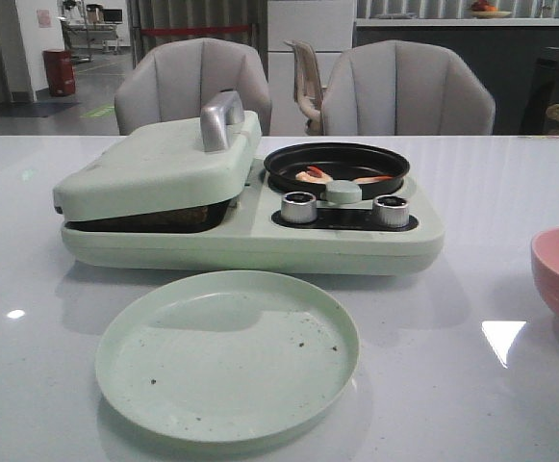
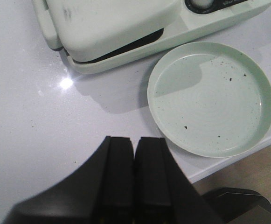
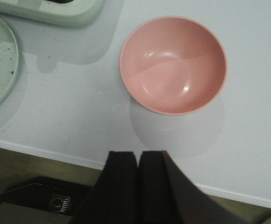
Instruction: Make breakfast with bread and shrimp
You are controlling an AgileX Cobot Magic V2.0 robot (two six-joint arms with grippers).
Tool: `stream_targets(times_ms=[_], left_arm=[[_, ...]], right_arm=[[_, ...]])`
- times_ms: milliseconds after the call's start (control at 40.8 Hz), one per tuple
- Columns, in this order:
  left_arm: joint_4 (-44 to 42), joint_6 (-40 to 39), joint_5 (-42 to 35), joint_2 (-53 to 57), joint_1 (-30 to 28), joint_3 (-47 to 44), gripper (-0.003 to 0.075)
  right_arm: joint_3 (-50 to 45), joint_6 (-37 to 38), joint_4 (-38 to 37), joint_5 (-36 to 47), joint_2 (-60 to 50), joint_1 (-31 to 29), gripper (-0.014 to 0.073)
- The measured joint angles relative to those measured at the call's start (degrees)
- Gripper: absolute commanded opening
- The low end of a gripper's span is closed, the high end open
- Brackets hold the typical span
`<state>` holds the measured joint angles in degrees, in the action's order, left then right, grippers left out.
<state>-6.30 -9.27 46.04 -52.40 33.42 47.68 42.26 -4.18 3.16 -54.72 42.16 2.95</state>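
Bread under the lid, shrimp in the pan, both arms held back off the desk.

The shrimp (image 1: 315,175) lie in the black pan (image 1: 337,166) of the green breakfast maker (image 1: 250,226); something brown that I take for the bread (image 1: 178,214) shows in the gap under its lid (image 1: 159,164). The green plate (image 1: 227,354) waits in front, the pink bowl (image 3: 173,65) off to the right. The next step looks like lifting the lid by its silver handle (image 1: 219,118), straight up and slowly, so the cooker doesn't shift. The left gripper (image 2: 134,175) and right gripper (image 3: 137,179) each have their jaws pressed together, holding and touching nothing.
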Motion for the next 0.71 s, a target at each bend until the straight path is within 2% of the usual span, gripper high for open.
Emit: stream_targets(times_ms=[147, 245, 343, 514, 710], left_arm=[[-0.35, 0.00, 0.00, 0.25, -0.17, -0.11, 0.0100], [-0.47, 0.00, -0.27, 1.91, -2.71, -0.42, 0.0102], [1.46, 2.87, -3.33, 5.30, -6.72, -2.77, 0.0102], [9.53, 14.49, -14.23, 14.27, -14.99, -11.72, 0.0101], [11.03, 16.18, -20.57, 26.55, -23.93, -22.99, 0.0101]], right_arm=[[0.00, 0.00, 0.00, 0.00, 0.00, 0.00, 0.0043], [0.00, 0.00, 0.00, 0.00, 0.00, 0.00, 0.0043], [0.00, 0.00, 0.00, 0.00, 0.00, 0.00, 0.0043], [0.00, 0.00, 0.00, 0.00, 0.00, 0.00, 0.0043], [0.00, 0.00, 0.00, 0.00, 0.00, 0.00, 0.0043]])
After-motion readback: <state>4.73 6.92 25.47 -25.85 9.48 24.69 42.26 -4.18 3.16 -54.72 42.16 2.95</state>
